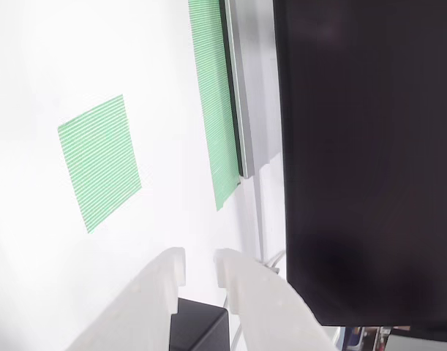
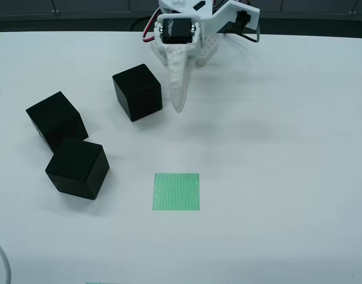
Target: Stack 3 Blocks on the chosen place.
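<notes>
Near the far edge of the tabletop (image 2: 275,148) the claw (image 1: 200,267) is partly open and holds nothing, so it should open wider than the nearest block (image 2: 137,92), straddle it squarely, then carry it to the bare green patch (image 2: 176,191).

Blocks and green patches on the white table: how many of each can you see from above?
Black blocks: 3
Green square patch: 1
Total: 4
</notes>
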### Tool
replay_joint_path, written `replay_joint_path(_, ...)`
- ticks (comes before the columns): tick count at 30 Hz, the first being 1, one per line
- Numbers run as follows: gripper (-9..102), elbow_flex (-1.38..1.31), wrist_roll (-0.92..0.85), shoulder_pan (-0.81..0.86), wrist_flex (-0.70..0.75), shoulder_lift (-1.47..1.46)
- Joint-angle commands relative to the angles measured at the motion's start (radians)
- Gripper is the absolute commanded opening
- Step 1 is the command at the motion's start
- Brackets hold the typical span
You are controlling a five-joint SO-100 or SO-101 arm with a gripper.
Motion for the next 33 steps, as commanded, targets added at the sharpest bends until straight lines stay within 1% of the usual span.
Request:
replay_joint_path(1,0,0.043,-0.003,-0.005,-0.018,0.014)
replay_joint_path(5,0,0.041,0.008,0.011,-0.018,0.006)
replay_joint_path(8,0,0.012,-0.003,0.017,-0.021,-0.06)
replay_joint_path(11,0,-0.144,-0.009,0.058,-0.003,-0.227)
replay_joint_path(15,0,-0.353,-0.16,0.101,0.038,-0.46)
replay_joint_path(18,0,-0.483,-0.252,0.13,0.055,-0.565)
replay_joint_path(20,0,-0.592,-0.291,0.15,0.12,-0.621)
replay_joint_path(22,0,-0.704,-0.336,0.166,0.225,-0.699)
replay_joint_path(25,0,-0.861,-0.482,0.192,0.373,-0.856)
replay_joint_path(27,0,-0.98,-0.597,0.239,0.476,-0.991)
replay_joint_path(28,0,-1.031,-0.618,0.275,0.515,-1.049)
replay_joint_path(29,0,-1.065,-0.62,0.301,0.549,-1.089)
replay_joint_path(33,0,-1.094,-0.801,0.347,0.655,-1.184)
